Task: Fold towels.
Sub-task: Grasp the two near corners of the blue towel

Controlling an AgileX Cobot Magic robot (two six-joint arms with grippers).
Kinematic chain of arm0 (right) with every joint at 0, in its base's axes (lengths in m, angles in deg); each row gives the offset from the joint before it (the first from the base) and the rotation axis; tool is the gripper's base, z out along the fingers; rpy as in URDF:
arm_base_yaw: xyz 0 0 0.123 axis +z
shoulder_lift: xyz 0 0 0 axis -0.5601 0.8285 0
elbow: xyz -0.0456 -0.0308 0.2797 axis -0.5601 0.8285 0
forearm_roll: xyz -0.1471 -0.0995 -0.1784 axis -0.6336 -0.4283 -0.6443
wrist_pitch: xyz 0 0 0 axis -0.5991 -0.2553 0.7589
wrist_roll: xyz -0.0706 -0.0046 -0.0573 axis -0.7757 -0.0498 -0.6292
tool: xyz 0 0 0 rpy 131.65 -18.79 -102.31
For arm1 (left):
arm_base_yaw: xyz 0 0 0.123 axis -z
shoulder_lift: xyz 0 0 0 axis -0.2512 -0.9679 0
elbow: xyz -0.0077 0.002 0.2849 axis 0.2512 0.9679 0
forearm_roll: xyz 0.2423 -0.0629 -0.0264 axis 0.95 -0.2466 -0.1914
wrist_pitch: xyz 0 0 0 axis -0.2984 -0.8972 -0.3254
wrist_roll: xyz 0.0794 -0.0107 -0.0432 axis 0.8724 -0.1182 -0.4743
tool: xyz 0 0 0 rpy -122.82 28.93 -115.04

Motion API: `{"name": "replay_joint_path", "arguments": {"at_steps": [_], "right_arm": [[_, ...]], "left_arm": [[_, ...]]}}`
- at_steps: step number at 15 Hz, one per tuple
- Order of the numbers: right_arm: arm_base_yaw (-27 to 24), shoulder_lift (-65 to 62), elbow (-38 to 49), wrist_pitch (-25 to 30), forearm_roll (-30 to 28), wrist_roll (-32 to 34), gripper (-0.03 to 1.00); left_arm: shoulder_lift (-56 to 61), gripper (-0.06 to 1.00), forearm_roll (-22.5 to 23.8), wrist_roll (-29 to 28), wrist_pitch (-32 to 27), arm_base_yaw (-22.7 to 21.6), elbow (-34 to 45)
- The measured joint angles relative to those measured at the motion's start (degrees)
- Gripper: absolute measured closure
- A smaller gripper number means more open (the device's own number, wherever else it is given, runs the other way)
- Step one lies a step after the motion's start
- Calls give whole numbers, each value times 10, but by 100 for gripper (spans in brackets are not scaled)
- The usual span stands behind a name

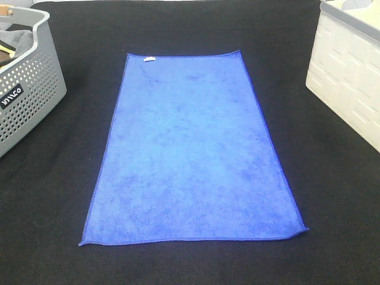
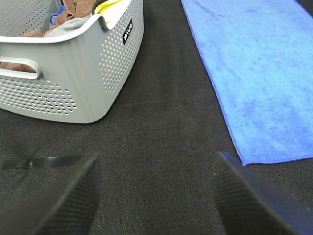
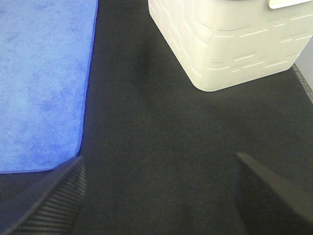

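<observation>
A royal-blue towel (image 1: 193, 151) lies spread flat on the black table, long side running away from me, with a small white tag (image 1: 148, 58) at its far left corner. Neither gripper shows in the high view. In the left wrist view the towel (image 2: 259, 73) lies beside my open, empty left gripper (image 2: 156, 196), which is over bare black cloth near the towel's near left corner. In the right wrist view the towel (image 3: 41, 78) lies beside my open, empty right gripper (image 3: 161, 196), near the towel's near right corner.
A perforated grey basket (image 1: 27, 89) holding cloths stands at the left; it also shows in the left wrist view (image 2: 78, 73). A cream-white bin (image 1: 350, 89) stands at the right, seen too in the right wrist view (image 3: 230, 44). A table edge (image 3: 304, 81) shows beyond it.
</observation>
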Motion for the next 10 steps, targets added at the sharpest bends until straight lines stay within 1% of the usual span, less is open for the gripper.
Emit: {"name": "replay_joint_path", "arguments": {"at_steps": [10], "right_arm": [[0,0,0,0,0,0,20]], "left_arm": [[0,31,0,0,0,0,0]]}}
